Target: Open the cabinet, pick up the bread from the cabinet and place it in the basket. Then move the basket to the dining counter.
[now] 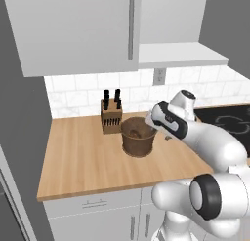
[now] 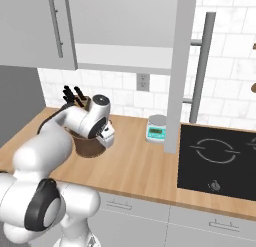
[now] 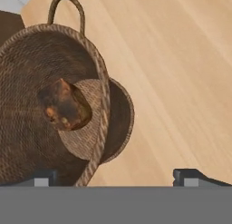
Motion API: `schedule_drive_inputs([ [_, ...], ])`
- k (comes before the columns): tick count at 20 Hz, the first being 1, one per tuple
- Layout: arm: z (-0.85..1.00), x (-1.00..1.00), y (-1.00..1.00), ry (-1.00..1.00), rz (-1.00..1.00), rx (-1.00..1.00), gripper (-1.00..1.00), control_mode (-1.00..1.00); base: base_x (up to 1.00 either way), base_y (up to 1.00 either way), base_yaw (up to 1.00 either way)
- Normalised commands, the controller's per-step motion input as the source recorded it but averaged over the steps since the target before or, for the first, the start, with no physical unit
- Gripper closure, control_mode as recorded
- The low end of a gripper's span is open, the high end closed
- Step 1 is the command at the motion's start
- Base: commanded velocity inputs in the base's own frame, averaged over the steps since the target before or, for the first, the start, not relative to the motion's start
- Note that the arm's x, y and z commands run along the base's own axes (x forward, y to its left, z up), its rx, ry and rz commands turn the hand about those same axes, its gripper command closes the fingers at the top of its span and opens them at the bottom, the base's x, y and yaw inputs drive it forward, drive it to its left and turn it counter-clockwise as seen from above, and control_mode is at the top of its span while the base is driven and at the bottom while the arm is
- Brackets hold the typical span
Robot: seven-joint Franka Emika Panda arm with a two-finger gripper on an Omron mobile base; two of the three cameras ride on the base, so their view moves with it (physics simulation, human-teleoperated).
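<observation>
The round dark-brown basket (image 1: pixel 138 136) stands on the wood worktop beside the knife block. The bread (image 3: pixel 63 105), a small dark loaf, lies inside the basket (image 3: pixel 27 141) on its bottom. My gripper (image 3: pixel 115 177) is open and holds nothing. It hovers at the basket's right rim (image 3: pixel 102 82), and the rim runs between the two fingertips (image 3: pixel 190 177). The hand (image 1: pixel 150 120) leans over the basket (image 2: pixel 89 145) from the stove side. The cabinet (image 1: pixel 176 54) is open, showing its white shelf, and its door (image 2: pixel 177 71) stands out edge-on. The dining counter is out of view.
A knife block (image 1: pixel 111 115) stands behind the basket against the tiles. A small kitchen scale (image 2: pixel 156 128) sits under the open door. A black hob (image 2: pixel 220 158) lies to the right. Bare worktop (image 1: pixel 78 162) spreads in front and to the left.
</observation>
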Motion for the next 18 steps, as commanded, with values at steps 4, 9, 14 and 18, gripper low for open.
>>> schedule_drive_inputs([
  [4,-0.06,0.28,0.01,0.04,0.0,0.0,-1.0,-1.0,0.0,0.0,0.0],
  [9,-0.24,0.24,0.01,0.11,0.0,0.0,-1.0,-1.0,0.0,0.0,0.0],
  [14,-0.28,0.17,0.12,0.08,0.0,0.0,-1.0,-1.0,0.0,0.0,0.0],
  [18,-0.13,0.22,0.16,0.02,0.0,0.0,-1.0,-1.0,0.0,0.0,0.0],
])
